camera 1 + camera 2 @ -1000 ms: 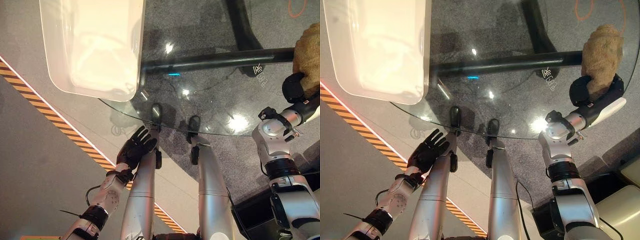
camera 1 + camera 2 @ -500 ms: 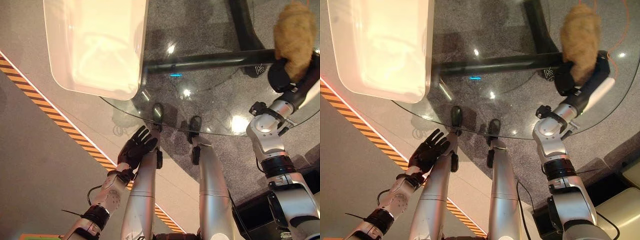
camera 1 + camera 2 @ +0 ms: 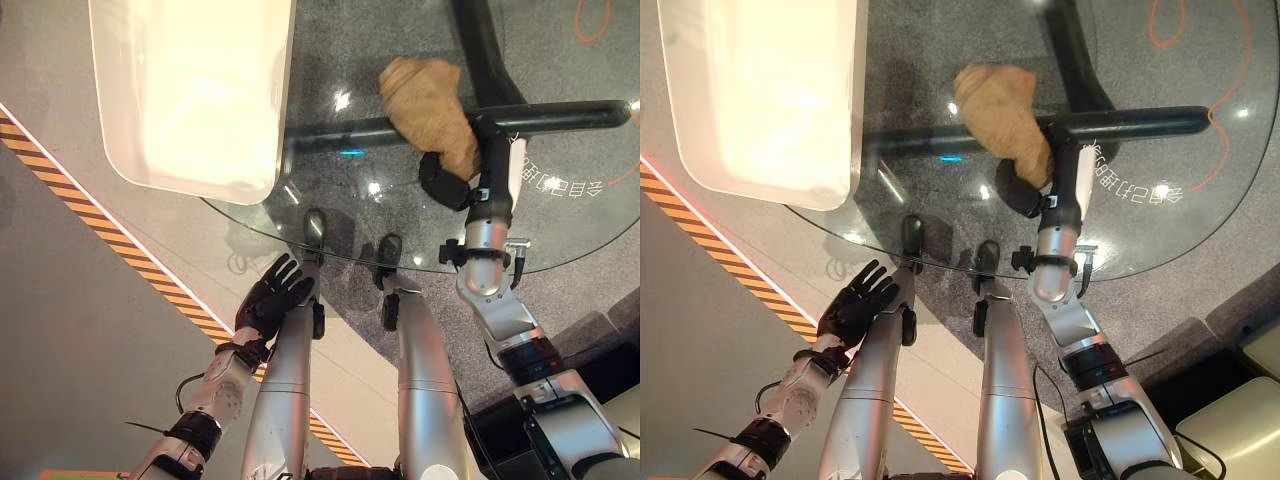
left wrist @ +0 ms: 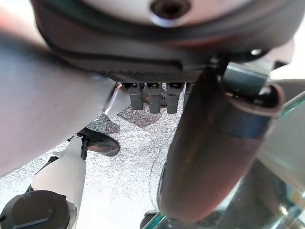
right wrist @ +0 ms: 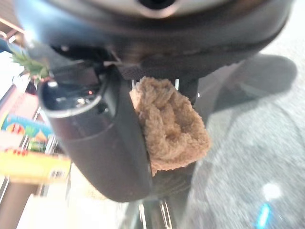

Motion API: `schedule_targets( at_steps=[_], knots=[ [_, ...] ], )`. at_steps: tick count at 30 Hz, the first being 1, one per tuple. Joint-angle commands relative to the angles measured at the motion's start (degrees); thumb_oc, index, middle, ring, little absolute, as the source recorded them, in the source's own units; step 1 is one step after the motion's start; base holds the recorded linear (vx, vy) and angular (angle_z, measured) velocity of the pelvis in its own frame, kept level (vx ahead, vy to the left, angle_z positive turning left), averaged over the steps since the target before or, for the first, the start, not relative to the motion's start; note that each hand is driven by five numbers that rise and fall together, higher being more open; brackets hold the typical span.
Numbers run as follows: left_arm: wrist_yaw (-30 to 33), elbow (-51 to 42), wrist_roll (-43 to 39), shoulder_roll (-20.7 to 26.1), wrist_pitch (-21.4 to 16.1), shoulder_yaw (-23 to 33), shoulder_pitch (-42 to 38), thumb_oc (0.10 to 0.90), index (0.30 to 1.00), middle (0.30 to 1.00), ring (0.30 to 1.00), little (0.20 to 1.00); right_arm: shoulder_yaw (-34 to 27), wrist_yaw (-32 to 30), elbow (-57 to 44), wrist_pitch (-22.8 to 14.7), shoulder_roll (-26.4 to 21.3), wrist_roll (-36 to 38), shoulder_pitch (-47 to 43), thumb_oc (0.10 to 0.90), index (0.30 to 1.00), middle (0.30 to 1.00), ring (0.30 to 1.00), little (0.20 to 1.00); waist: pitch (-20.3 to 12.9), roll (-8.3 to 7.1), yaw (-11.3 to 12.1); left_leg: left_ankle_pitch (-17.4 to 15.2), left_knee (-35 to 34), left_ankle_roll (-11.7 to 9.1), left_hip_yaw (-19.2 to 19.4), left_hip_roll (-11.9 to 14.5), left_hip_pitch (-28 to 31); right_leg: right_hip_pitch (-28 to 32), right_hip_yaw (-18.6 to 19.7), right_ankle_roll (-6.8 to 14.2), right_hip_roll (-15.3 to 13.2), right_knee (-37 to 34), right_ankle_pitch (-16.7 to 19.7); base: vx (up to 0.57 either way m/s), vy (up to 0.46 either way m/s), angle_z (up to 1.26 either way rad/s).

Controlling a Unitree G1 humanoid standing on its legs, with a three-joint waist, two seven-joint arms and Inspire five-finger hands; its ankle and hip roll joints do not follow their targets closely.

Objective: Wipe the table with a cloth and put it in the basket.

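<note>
A crumpled tan cloth [image 3: 428, 102] lies on the round glass table [image 3: 560, 200], near its middle. My right hand [image 3: 446, 182] is shut on the cloth's near end; the right wrist view shows the cloth [image 5: 169, 125] bunched against my thumb [image 5: 102, 138]. A white basket [image 3: 190, 90] stands on the table's far left, overhanging the rim. My left hand [image 3: 272, 295] hangs below the table's near edge, fingers spread and holding nothing.
A black table frame [image 3: 400, 125] shows through the glass. An orange-and-black hazard stripe [image 3: 120, 255] runs across the grey floor at the left. An orange line [image 3: 1200, 100] curls inside the glass table's rim at the right.
My right hand has swept the cloth from the table's right edge leftward to near the middle of the glass. The left hand has stayed put.
</note>
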Motion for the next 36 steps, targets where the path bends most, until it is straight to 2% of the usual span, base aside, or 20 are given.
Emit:
schedule_targets(
  at_steps=[1, 5, 8, 15, 22, 27, 30, 32, 36],
  knots=[
    [-5.1, -1.8, 2.9, -7.7, 2.4, -5.3, 8.9, 0.800, 0.900, 0.900, 0.900, 0.900, 2.0, 5.2, -7.7, -4.9, 0.5, -1.3, 5.0, 0.100, 0.300, 0.300, 0.300, 0.200, -1.0, 1.72, -0.5, -12.9, 12.4, 3.7, 4.7, -1.6, 0.3, 1.7, 0.5, 0.5, 4.4, -14.6, 12.2, 0.00, 0.007, -0.04],
    [-5.3, -1.9, 2.8, -7.2, 2.7, -5.2, 8.8, 0.800, 0.900, 0.900, 0.900, 0.900, 4.3, 10.5, -8.0, -6.3, 0.2, 0.4, 5.7, 0.100, 0.300, 0.300, 0.300, 0.200, -1.0, 1.59, -0.4, -12.7, 12.6, 3.6, 4.7, -1.6, 0.0, 1.5, 0.3, 0.6, 4.3, -14.5, 12.3, 0.00, -0.001, -0.03],
    [-5.2, -2.2, 2.9, -6.5, 3.7, -5.0, 8.4, 0.800, 0.900, 0.900, 0.900, 0.900, 5.5, 16.2, -7.8, -7.7, -0.6, 4.9, 5.4, 0.100, 0.300, 0.300, 0.300, 0.200, -1.0, 1.53, -0.2, -12.8, 13.0, 3.5, 4.6, -1.6, -0.2, 1.4, 0.0, 0.7, 4.2, -14.1, 12.2, 0.00, 0.000, 0.00],
    [-4.2, -3.9, 0.8, -5.0, 4.5, -5.1, 8.0, 0.800, 0.900, 0.900, 0.900, 0.900, 8.4, 28.9, -9.6, -7.4, -2.4, 12.2, 5.2, 0.100, 0.300, 0.300, 0.300, 0.200, -1.0, 1.30, 0.2, -12.8, 13.7, 3.3, 4.2, -1.6, -0.6, 1.0, -0.5, 0.8, 3.8, -13.4, 12.1, 0.00, -0.019, 0.01],
    [-2.3, -5.9, -2.8, -4.0, 3.7, -4.6, 8.0, 0.800, 0.900, 0.900, 0.900, 0.900, 9.4, 31.8, -9.7, -8.0, -3.4, 14.9, 5.2, 0.100, 0.300, 0.300, 0.300, 0.200, -1.0, 1.24, 0.6, -12.8, 14.3, 3.3, 3.7, -1.6, -1.0, 0.6, -1.0, 0.7, 3.5, -12.6, 12.0, 0.01, -0.022, 0.02],
    [-2.4, -7.5, -5.0, -3.6, 5.2, -3.8, 8.9, 0.800, 0.900, 0.900, 0.900, 0.900, 9.2, 31.1, -9.8, -8.7, -3.2, 14.8, 6.1, 0.100, 0.300, 0.300, 0.300, 0.200, -1.0, 1.49, 0.8, -12.7, 14.4, 3.2, 3.5, -1.7, -0.9, 0.9, -1.2, 0.6, 3.3, -12.7, 11.9, 0.00, -0.016, 0.06],
    [-2.2, -7.8, -4.2, -3.4, 4.3, -4.1, 9.8, 0.800, 0.900, 0.900, 0.900, 0.900, 8.8, 30.5, -10.1, -9.1, -3.1, 14.6, 6.7, 0.100, 0.300, 0.300, 0.300, 0.200, -1.0, 1.62, 1.0, -12.7, 14.5, 3.3, 3.2, -1.8, -0.9, 0.9, -1.3, 0.5, 3.3, -12.6, 11.9, 0.00, -0.011, 0.01],
    [-1.4, -8.6, -6.5, -3.1, 3.2, -2.9, 10.9, 0.800, 0.900, 0.900, 0.900, 0.900, 8.3, 30.0, -10.7, -8.9, -3.3, 14.2, 7.2, 0.100, 0.300, 0.300, 0.300, 0.200, -1.0, 1.62, 1.2, -12.8, 14.5, 3.5, 3.1, -1.8, -0.5, 1.2, -1.5, 0.4, 3.4, -12.3, 11.6, 0.00, 0.000, 0.00],
    [-0.6, -9.9, -7.0, -2.2, 3.9, -0.6, 13.0, 0.800, 0.900, 0.900, 0.900, 0.900, 6.7, 30.1, -11.0, -9.1, -3.4, 13.8, 8.3, 0.100, 0.300, 0.300, 0.300, 0.200, -1.0, 1.98, 1.4, -12.7, 14.5, 3.3, 3.0, -1.8, 0.1, 2.0, -1.7, 0.2, 3.4, -12.8, 11.6, 0.00, -0.005, 0.01]
  ],
)
